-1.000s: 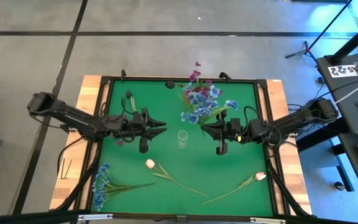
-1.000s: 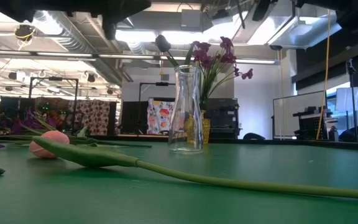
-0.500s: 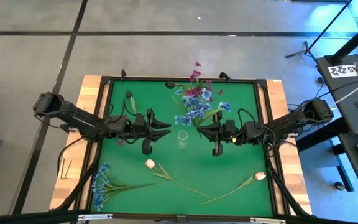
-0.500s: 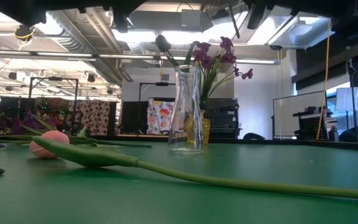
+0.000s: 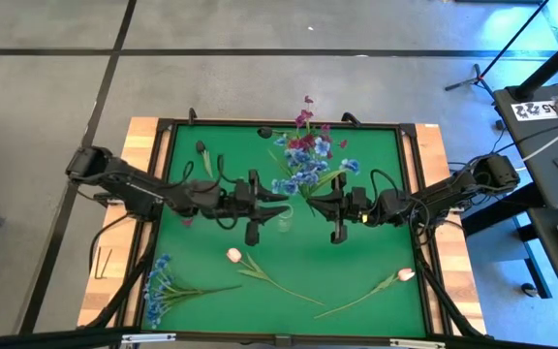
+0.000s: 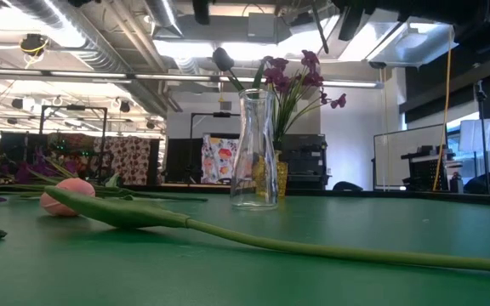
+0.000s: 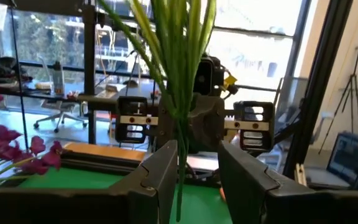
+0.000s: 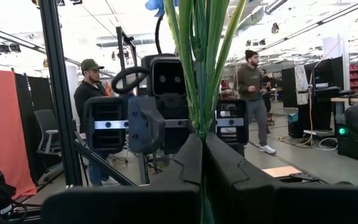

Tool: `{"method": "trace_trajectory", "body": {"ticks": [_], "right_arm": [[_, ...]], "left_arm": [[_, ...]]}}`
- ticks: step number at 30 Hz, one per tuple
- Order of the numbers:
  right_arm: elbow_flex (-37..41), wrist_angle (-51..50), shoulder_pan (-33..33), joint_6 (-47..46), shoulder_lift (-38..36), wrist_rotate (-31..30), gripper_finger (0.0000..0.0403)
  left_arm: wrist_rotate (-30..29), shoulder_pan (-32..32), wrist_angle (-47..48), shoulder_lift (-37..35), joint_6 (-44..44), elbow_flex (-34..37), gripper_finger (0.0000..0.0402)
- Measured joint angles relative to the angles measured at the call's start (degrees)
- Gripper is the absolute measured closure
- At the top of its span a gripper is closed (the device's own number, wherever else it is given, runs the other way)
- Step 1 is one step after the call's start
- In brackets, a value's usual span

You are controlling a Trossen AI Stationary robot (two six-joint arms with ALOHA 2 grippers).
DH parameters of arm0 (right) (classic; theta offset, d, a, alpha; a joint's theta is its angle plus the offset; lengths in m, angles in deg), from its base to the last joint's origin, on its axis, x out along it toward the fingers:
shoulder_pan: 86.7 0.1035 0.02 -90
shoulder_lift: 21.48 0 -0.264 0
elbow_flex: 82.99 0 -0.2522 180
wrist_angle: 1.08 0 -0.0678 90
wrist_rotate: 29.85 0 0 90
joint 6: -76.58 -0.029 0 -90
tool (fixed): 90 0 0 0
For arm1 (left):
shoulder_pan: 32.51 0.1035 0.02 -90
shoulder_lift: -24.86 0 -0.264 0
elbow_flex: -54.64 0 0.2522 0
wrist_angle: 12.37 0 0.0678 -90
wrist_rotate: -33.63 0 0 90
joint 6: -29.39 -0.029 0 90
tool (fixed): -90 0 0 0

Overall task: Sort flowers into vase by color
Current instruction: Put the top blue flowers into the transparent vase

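The left claw (image 5: 281,209) has slid in across the green table (image 5: 376,242) and now sits over the glass vase (image 6: 254,150), its fingers apart just short of the bunch of green stems (image 7: 179,81). The right claw (image 5: 314,203) holds where it was half a second ago, pinched shut on that blue flower spray (image 5: 303,165). Looks like a handover or a steadying grip before the stems drop into the vase. Tulips (image 5: 234,255) and another blue spray (image 5: 159,281) wait on the table.

Both hands meet mid-table — left hand (image 5: 281,206) open, right hand (image 5: 310,205) gripping blue spray (image 5: 306,165).
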Motion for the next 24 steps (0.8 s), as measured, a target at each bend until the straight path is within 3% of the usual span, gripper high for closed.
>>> {"method": "trace_trajectory", "body": {"ticks": [5, 13, 21, 24], "right_arm": [[0.0, -0.42, 0.0, 0.01, 0.0, 0.0, 0.0398], [0.0, -0.68, 0.0, 0.01, 0.0, 0.0, 0.0398], [-1.64, -0.73, 0.0, 0.01, 0.11, 0.0, 0.0398], [-4.53, -5.36, 0.0, 0.72, 0.38, 0.04, 0.0398]], "left_arm": [[0.03, 1.15, 4.34, 1.14, -0.46, -3.64, 0.0249], [-0.01, 2.18, 2.47, 1.13, 0.23, -3.93, 0.0173], [0.01, 2.16, 1.68, 1.13, 2.48, -3.93, 0.0165], [0.03, 2.29, 1.12, 1.13, 2.52, -3.93, 0.0165]]}}
